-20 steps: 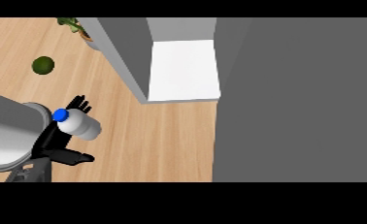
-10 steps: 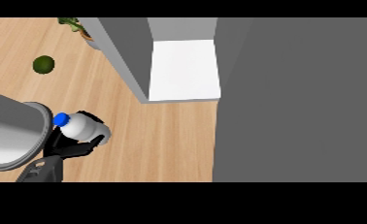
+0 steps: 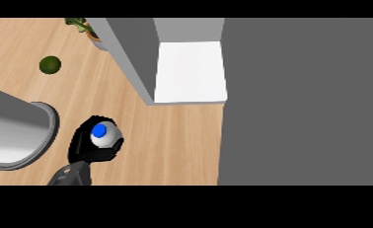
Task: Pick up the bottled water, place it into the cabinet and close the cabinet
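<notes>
The bottled water [image 3: 104,136] shows from above as a clear body with a blue cap, near the lower left of the wooden counter [image 3: 182,138]. My left hand [image 3: 82,145] is shut on it, black fingers curled round its sides, the grey forearm [image 3: 22,133] coming up from the bottom edge. The grey cabinet [image 3: 191,27] stands further back and to the right. Its white inside [image 3: 189,71] is exposed, with a grey panel [image 3: 131,59] along its left side. My right hand is out of view.
A small round green fruit [image 3: 50,64] lies on the counter at the far left. A potted plant [image 3: 82,25] stands behind it by the cabinet's left panel. A broad flat grey surface [image 3: 295,101] fills the right half of the view.
The left hand's fingers, spread beside the bottle a second ago, have curled round it. Bottle and hand have shifted a little to the right and toward the view's lower edge.
</notes>
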